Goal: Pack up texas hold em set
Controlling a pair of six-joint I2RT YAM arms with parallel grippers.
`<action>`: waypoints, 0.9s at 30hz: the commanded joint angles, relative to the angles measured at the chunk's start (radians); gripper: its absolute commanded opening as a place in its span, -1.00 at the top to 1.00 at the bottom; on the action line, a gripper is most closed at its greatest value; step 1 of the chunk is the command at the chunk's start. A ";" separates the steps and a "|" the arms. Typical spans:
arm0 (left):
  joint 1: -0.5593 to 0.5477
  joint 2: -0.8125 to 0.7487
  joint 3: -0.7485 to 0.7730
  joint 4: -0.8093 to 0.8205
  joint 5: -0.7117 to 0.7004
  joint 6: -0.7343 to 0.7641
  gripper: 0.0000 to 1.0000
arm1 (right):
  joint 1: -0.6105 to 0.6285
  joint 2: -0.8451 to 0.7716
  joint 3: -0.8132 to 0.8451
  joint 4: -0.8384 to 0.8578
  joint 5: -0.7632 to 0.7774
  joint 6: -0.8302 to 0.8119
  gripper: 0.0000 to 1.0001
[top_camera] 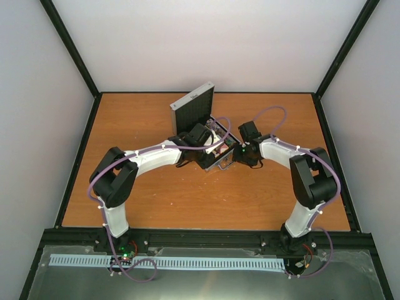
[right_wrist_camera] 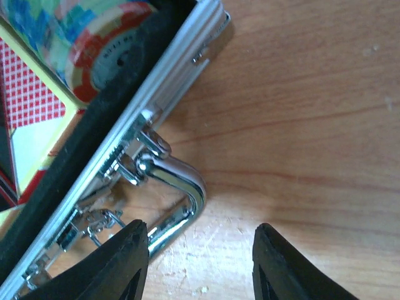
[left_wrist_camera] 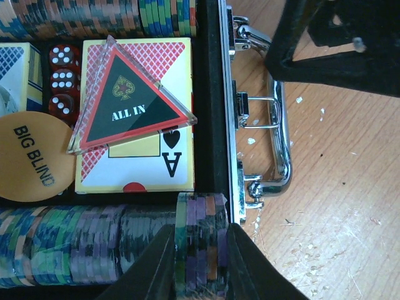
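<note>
Roughly mid-table, a little toward the far side, the silver case (top_camera: 192, 112) lies open with its lid upright, leaving the compartments reachable. Inside, the left gripper (left_wrist_camera: 201, 253) pinches a short stack of chips (left_wrist_camera: 200, 219) at the handle end of one chip row, probably to seat it in the last gap. A triangular ALL IN token (left_wrist_camera: 128, 103) rests on a card box (left_wrist_camera: 144, 172), beside red dice (left_wrist_camera: 62, 81) and an orange BIG BLIND disc (left_wrist_camera: 28, 156). The right gripper (right_wrist_camera: 200, 262) hovers with fingers wide above the chrome handle (right_wrist_camera: 187, 184), likely to steady the case.
</note>
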 commanded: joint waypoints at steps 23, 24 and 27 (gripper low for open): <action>0.019 -0.019 0.034 -0.046 0.112 0.005 0.99 | -0.008 0.124 0.048 0.002 0.074 -0.143 0.32; 0.019 -0.017 0.034 -0.046 0.115 0.005 0.99 | -0.008 0.127 0.048 0.002 0.074 -0.142 0.34; 0.019 -0.015 0.043 -0.043 0.133 0.001 0.99 | -0.008 0.134 0.047 0.002 0.076 -0.146 0.37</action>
